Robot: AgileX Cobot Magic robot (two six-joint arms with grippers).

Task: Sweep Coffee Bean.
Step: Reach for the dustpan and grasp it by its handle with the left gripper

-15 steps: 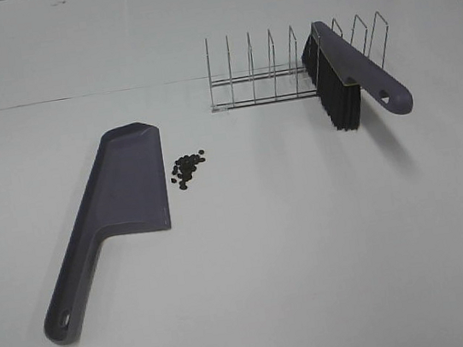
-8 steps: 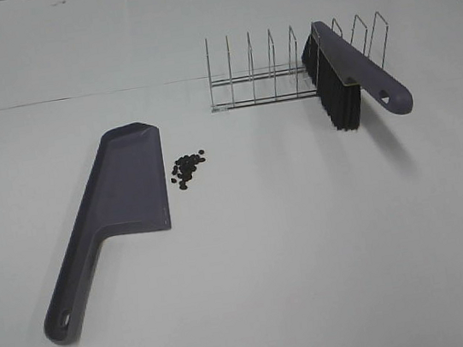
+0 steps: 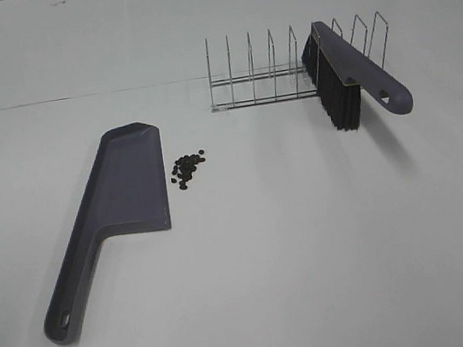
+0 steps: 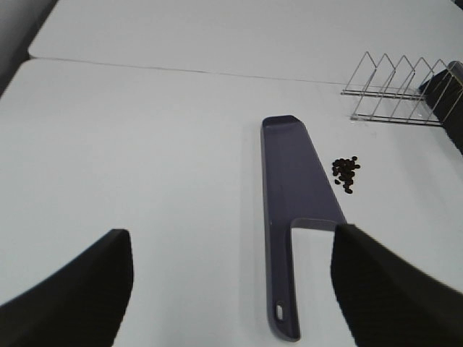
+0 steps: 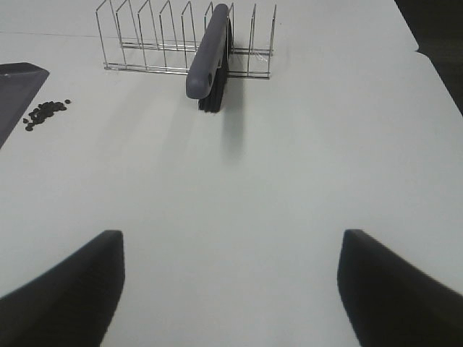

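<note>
A small heap of dark coffee beans lies on the white table just right of the purple-grey dustpan, which lies flat with its handle toward the near edge. The beans and dustpan also show in the left wrist view, and the beans in the right wrist view. A purple brush with black bristles leans in the wire rack, handle sticking out. My left gripper is open, well short of the dustpan handle. My right gripper is open, far from the brush. Neither arm shows in the exterior high view.
The wire rack stands at the back right with several upright dividers. A seam runs across the table behind the dustpan. The table's right edge borders a dark floor.
</note>
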